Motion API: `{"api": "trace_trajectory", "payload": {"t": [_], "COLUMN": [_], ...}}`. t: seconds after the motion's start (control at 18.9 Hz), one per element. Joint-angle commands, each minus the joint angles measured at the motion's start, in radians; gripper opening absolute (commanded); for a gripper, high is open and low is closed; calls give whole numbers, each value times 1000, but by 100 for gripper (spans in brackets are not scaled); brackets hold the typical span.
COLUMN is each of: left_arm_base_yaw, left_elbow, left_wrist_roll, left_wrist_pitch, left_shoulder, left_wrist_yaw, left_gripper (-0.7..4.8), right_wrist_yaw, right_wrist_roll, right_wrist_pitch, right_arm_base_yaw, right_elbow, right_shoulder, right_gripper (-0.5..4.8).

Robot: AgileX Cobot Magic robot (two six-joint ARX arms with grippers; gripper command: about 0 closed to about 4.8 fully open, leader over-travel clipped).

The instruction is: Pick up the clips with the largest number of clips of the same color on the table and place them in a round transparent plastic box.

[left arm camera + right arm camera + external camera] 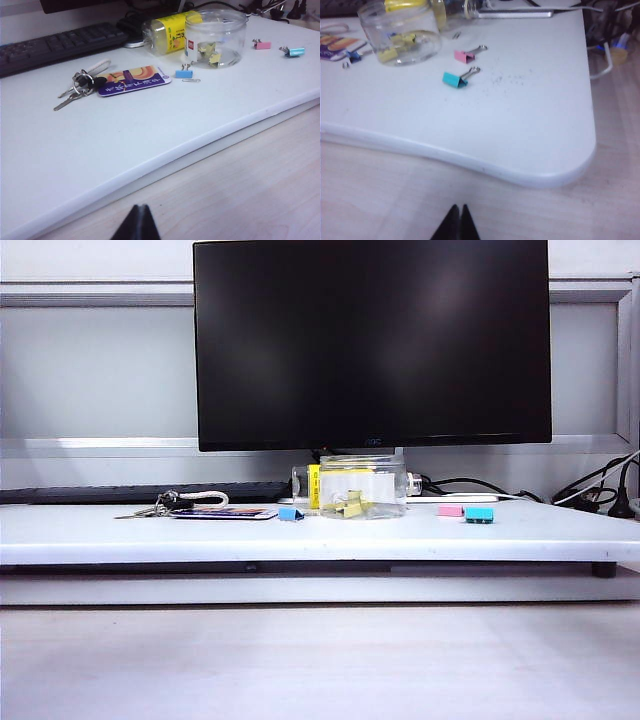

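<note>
The round transparent plastic box [362,487] stands on the white table [300,535] in front of the monitor, with pale-yellow clips [350,506] lying inside it. The left wrist view shows the box [216,36] and its clips [212,54] far across the table, and so does the right wrist view, box [400,35] and clips [395,47]. My left gripper [140,207] is shut and empty, held back over the wooden desktop short of the table's front edge. My right gripper [458,207] is likewise shut with nothing in it. Neither gripper appears in the exterior view.
A blue clip [290,514] lies left of the box; a pink clip [450,510] and a teal clip [479,514] lie to its right. Keys with a card tag [200,508], a keyboard [140,492], a yellow-labelled bottle [167,34] and cables [590,495] crowd the back.
</note>
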Motion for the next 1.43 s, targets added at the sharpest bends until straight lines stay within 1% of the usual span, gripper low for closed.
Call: {"api": "trace_trajectory", "payload": {"t": [0.05,0.32,0.37,0.53,0.58,0.79,1.27,1.43], "left_arm_base_yaw": [0,0,0,0,0,0,0,0], "left_elbow": [-2,-2,-2,-2,-2,-2,-2,-2], "left_wrist_roll": [-1,-1,-1,-2,-1,-1,-1,-1], "left_wrist_pitch": [13,12,11,-9,-14,-17,-17,-24], "left_shoulder": [0,0,0,0,0,0,0,-42], "left_wrist_yaw": [-3,-3,-3,-3,-3,-3,-3,-3], "left_gripper": [-5,-5,-5,-5,-5,-5,-5,-5], "right_wrist_yaw": [0,2,2,5,3,2,2,2], "right_wrist_roll": [-8,-9,-9,-9,-9,-8,-8,-8], "right_wrist_pitch": [-24,-8,13,158,175,55,58,59], "right_arm_base_yaw": [0,-1,-1,-1,-1,0,0,0], "right_elbow": [0,-4,-10,-29,-29,-29,-29,-29], "right_shoulder": [3,3,3,3,3,3,5,5], "right_gripper": [-1,-1,-1,-1,-1,-1,0,0]}}
